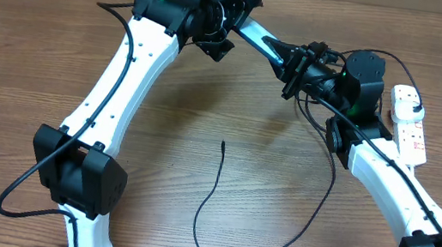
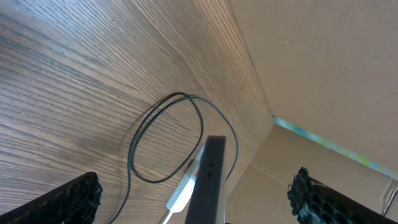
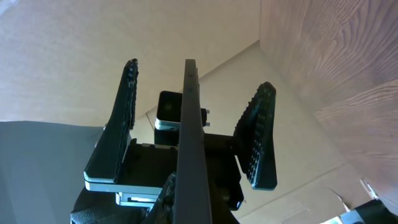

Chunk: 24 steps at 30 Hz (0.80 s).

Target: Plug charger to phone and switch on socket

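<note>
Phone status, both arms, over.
Right gripper: jaws shut on phone, held off the table. Left gripper: jaws wide open either side of phone. Charger loose on table, tip free. No obstruction seen.

Seen from overhead, the worktop (image 1: 33,45) is lit softly and evenly from above and is in sharp focus, with only faint, diffuse shadows under the arms. In the left wrist view the left tool (image 2: 196,190) is dark and blurred: its fingers (image 2: 68,199) are soft at the bottom corners and the phone (image 2: 210,174) between them is a shadowed smear, while the wood grain beyond the tool is crisp and a cyan streak glares ahead to its right. In the right wrist view the phone's edge blurs close to the lens, and the wood to the right has a pinkish cast.
</note>
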Each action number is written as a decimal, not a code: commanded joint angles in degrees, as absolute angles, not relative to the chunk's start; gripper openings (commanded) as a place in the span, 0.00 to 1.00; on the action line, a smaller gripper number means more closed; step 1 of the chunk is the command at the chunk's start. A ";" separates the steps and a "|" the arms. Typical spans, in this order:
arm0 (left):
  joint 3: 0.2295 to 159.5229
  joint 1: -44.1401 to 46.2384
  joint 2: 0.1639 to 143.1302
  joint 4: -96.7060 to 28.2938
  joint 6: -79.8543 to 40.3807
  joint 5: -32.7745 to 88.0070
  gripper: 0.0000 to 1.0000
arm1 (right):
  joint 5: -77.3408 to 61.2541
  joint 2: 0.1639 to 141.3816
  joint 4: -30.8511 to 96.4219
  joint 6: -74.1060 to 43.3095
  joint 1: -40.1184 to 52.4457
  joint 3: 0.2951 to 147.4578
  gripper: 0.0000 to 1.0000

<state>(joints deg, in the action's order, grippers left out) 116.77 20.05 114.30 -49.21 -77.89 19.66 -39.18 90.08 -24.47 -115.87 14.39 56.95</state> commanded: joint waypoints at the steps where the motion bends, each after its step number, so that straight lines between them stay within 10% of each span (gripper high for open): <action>1: 117.03 20.27 114.43 -48.90 -78.19 19.42 0.99 | -39.97 89.60 -25.67 -118.69 14.72 58.15 0.04; 15: 117.03 20.40 114.45 -48.73 -78.19 19.57 0.55 | -40.03 89.60 -25.67 -118.45 14.74 58.15 0.04; 19: 117.03 20.45 114.45 -48.60 -78.19 19.99 0.13 | -40.21 89.58 -25.67 -118.43 14.74 58.15 0.04; 24: 117.03 20.67 114.45 -48.58 -77.84 19.99 0.08 | -40.21 89.60 -25.67 -118.41 14.74 58.15 0.04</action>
